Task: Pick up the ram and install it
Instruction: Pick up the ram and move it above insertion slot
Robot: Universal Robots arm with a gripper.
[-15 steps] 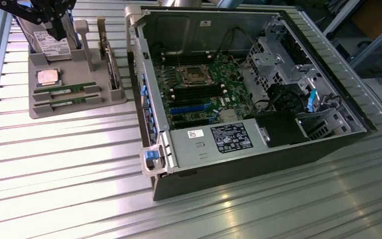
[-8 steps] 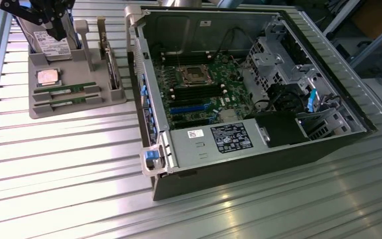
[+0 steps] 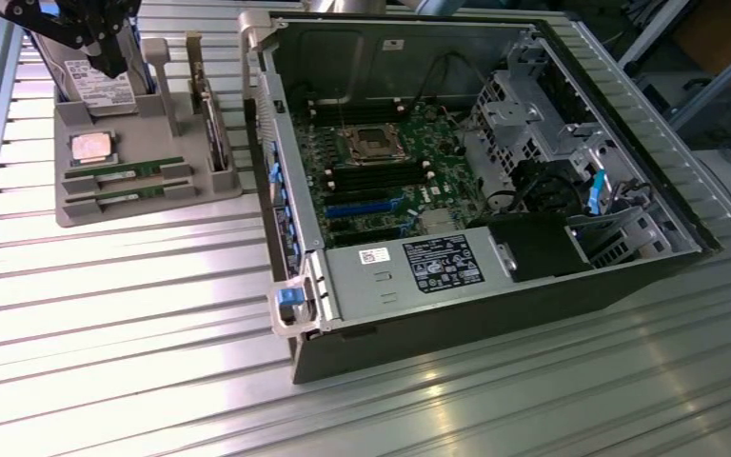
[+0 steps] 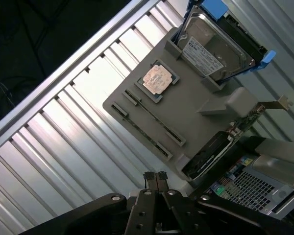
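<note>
On the ribbed metal table (image 3: 111,314), a grey tray (image 3: 80,214) is set just beside an open computer case (image 3: 467,314), toward the exterior view's left. Two matching green sticks are stood on edge in the tray's front slots, parallel and close together: one ram (image 3: 125,174) and, nearer the tray's front edge, the other ram (image 3: 127,195). Both are seated in the tray. Just behind them a square silver processor (image 3: 90,147) is laid flat, and behind that a hard drive (image 3: 102,86) is stood upright. A card (image 3: 213,114) with a metal bracket is held on edge along the tray's side nearest the case.

The gripper (image 3: 114,69) is seen above the tray's far end, over the hard drive and well apart from both sticks. In the wrist view the gripper (image 4: 157,177) is shown clenched, its fingers pressed together with nothing between them. Beyond it the tray (image 4: 191,103), the processor (image 4: 157,80) and the hard drive (image 4: 213,46) are seen, with the ram (image 4: 152,118) visible edge-on as a thin line.

Inside the case a motherboard (image 3: 404,186) is laid flat, with dark memory slots (image 3: 365,178) beside its socket (image 3: 372,143). A labelled power supply (image 3: 423,267) is mounted at the near end.
</note>
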